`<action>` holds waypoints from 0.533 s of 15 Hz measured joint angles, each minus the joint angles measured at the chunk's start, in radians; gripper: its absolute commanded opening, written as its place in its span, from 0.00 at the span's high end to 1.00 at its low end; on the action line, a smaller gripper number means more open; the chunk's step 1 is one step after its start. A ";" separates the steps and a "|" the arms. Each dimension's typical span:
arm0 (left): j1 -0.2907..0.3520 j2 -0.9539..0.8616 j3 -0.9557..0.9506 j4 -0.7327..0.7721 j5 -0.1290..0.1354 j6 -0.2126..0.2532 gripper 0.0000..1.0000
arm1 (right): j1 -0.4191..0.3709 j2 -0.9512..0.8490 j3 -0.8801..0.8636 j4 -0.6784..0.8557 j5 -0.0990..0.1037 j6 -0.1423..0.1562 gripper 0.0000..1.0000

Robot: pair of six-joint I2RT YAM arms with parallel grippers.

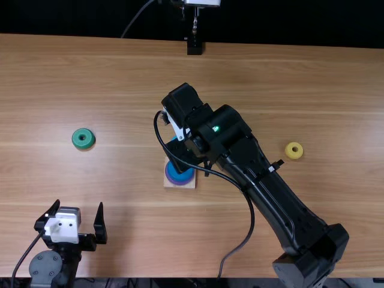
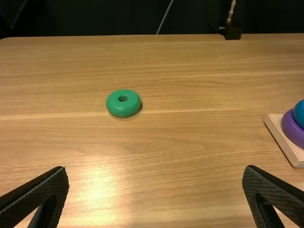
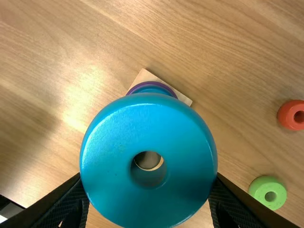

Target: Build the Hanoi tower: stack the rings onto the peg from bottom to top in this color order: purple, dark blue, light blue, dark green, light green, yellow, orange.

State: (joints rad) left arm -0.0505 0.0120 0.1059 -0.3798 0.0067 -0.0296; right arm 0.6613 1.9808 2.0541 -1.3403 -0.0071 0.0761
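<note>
Your right gripper (image 3: 148,178) holds the light blue ring (image 3: 111,156), fingers spread to its diameter, toward 12 o'clock of the base (image 1: 191,184) in the top view. Likely light, rigid, slick: grip opposite sidewalls.

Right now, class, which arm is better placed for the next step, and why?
Right, I'd say: the right gripper holds the light blue ring, next in order, near the base, where the purple and dark blue sit. The left gripper is empty and farther off.

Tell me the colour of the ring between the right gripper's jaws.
Light blue; the ring shows best in the right wrist view.
</note>
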 measured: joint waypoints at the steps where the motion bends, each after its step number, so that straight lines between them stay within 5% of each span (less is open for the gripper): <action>1: 0.000 0.000 0.000 0.000 0.001 0.000 0.00 | 0.000 0.002 0.000 0.000 0.000 0.000 1.00; 2: 0.000 0.000 0.000 0.000 0.001 0.000 0.00 | 0.000 0.004 0.000 0.000 0.000 0.000 1.00; 4: 0.000 0.000 0.000 0.000 0.001 -0.001 0.00 | 0.005 0.010 0.000 0.000 0.000 0.000 0.00; 8: 0.000 0.000 0.000 0.000 0.001 0.000 0.00 | 0.044 0.016 0.000 -0.002 0.000 0.000 0.00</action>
State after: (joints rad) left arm -0.0505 0.0116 0.1055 -0.3798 0.0074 -0.0296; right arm 0.7052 1.9972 2.0541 -1.3418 -0.0067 0.0761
